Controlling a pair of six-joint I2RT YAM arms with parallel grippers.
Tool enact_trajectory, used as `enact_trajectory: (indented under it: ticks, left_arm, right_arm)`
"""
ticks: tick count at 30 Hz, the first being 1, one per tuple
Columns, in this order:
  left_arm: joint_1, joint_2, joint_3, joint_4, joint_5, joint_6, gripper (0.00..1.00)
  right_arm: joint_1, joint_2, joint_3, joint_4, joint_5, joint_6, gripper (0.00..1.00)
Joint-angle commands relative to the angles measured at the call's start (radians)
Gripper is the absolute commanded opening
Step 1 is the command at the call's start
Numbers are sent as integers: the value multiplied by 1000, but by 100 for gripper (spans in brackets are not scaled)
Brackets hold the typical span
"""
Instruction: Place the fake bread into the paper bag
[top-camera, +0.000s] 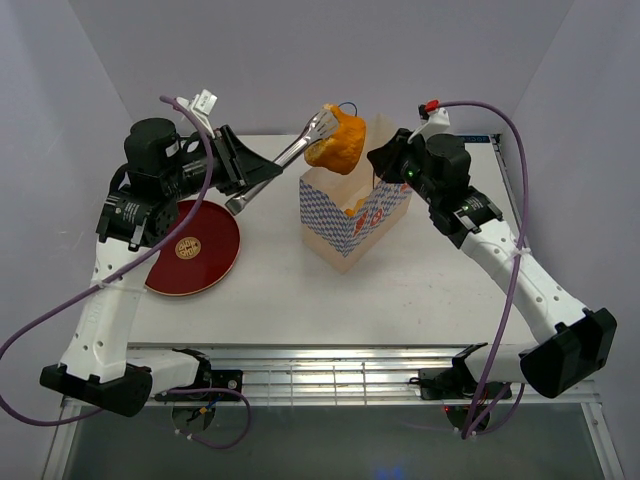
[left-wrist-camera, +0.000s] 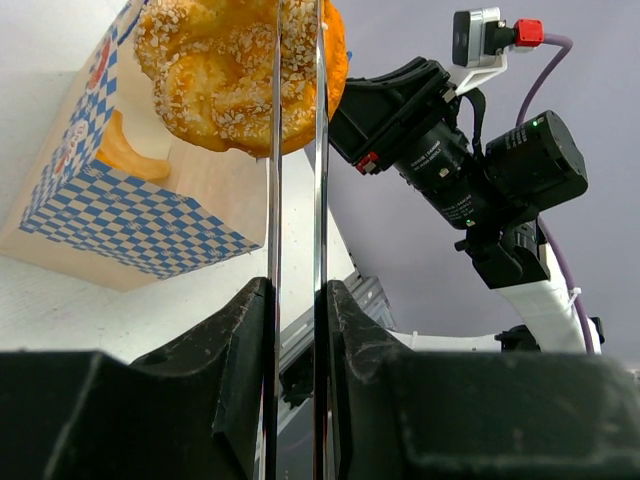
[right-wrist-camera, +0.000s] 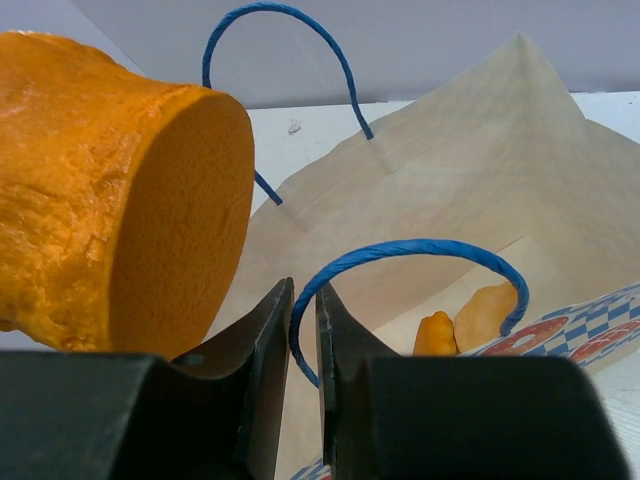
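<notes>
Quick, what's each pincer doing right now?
Left pincer: shut on the long silver metal tongs, which grip a seeded golden-orange toy pastry.
Right pincer: shut on a blue cord loop handle of the cream paper bag.

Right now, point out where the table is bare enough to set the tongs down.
Bare: between the red plate and the paper bag, and from the bag to the table's near edge. Crowded: over the bag, with tongs, fake bread and right gripper.

White table (top-camera: 270, 290) in view, the paper bag (top-camera: 345, 225) standing upright near its middle with its mouth open, and over on the left the round dark-red plate (top-camera: 195, 250) lying flat, well apart from the bag.
</notes>
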Motion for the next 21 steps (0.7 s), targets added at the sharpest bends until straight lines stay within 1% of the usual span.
enact_trajectory:
  ticks: [1,5,11,17,21]
  left_arm:
    - [-6,-46,-27,102,50,-18,29]
    - [-10,-43,-75,137,81,-22,30]
    - [-22,-45,-144,186,87,-33,31]
    - [-34,-37,-175,203,82,-32,33]
    - [-36,-32,-199,206,73,-28,36]
  right_arm:
    - [-14,-36,-8,47,-12,6,21]
    - [-19,-41,-7,47,-24,14,21]
    - [-23,-50,-16,44,-29,18,21]
    - [-28,-45,-17,44,-43,31,21]
    - [-29,-47,-13,46,-53,32,22]
